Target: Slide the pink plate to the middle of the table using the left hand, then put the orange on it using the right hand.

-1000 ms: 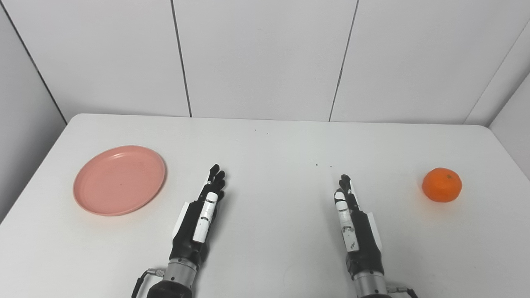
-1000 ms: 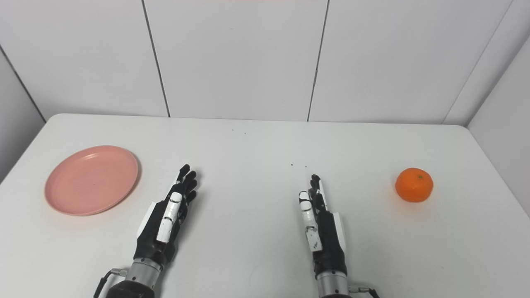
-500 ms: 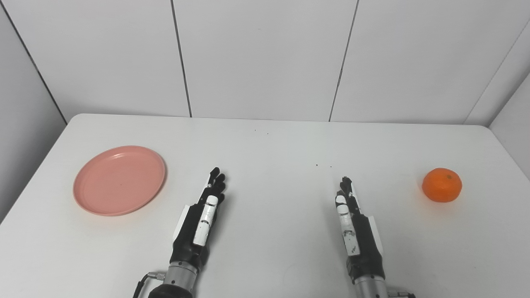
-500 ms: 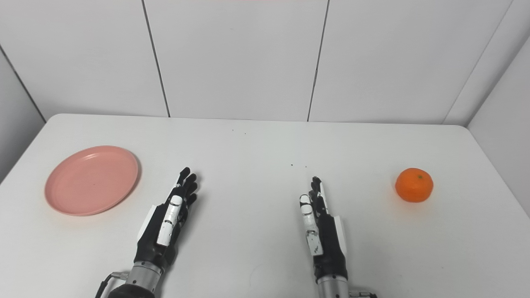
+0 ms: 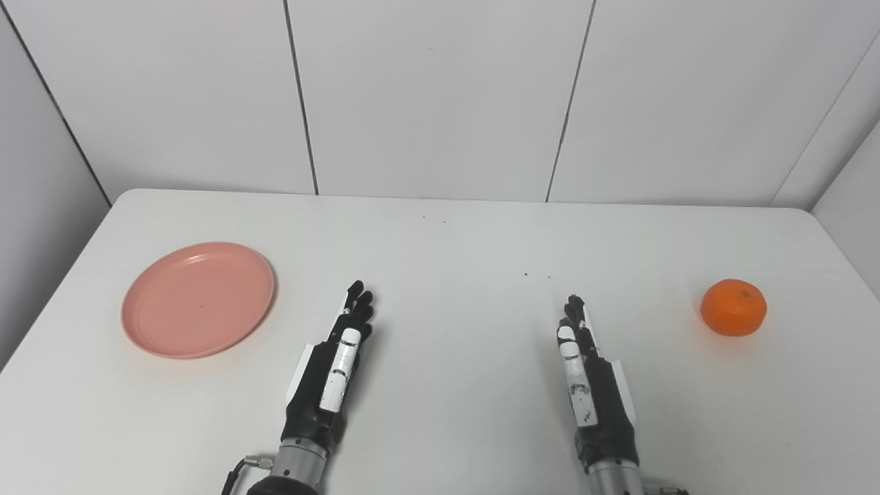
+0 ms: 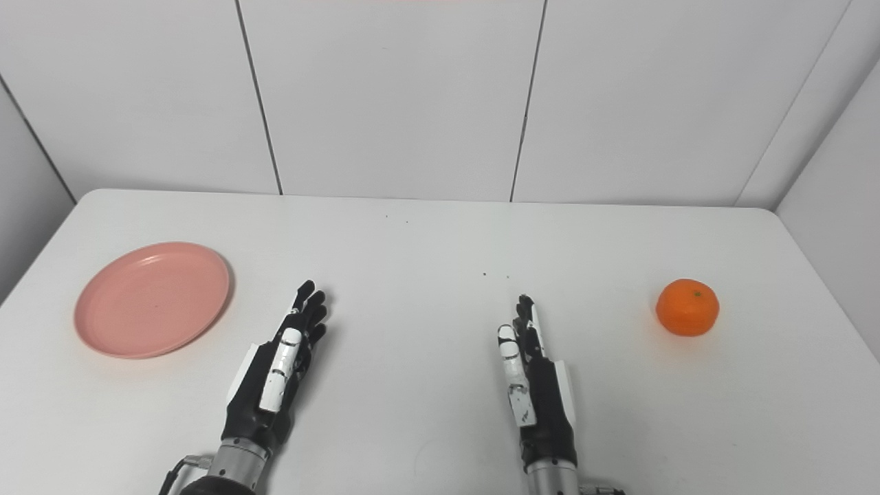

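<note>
Nothing done — round pink plate (image 5: 198, 299) near desk's left edge, orange fruit (image 5: 733, 306) right; left hand (image 5: 328, 371) and right hand (image 5: 589, 385) both released, empty.

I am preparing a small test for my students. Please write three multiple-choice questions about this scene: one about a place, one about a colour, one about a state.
1. Where does the orange lie?
A. on the plate
B. on the table's right side
C. in the right hand

2. What colour is the plate?
A. pink
B. blue
C. green

3. How is the left hand?
A. shut on the plate
B. shut on the orange
C. open, holding nothing

Answers:
1 B: it sits alone on the table, right of the right hand.
2 A: its surface is pink.
3 C: its fingers are stretched out, apart from the plate.
</note>
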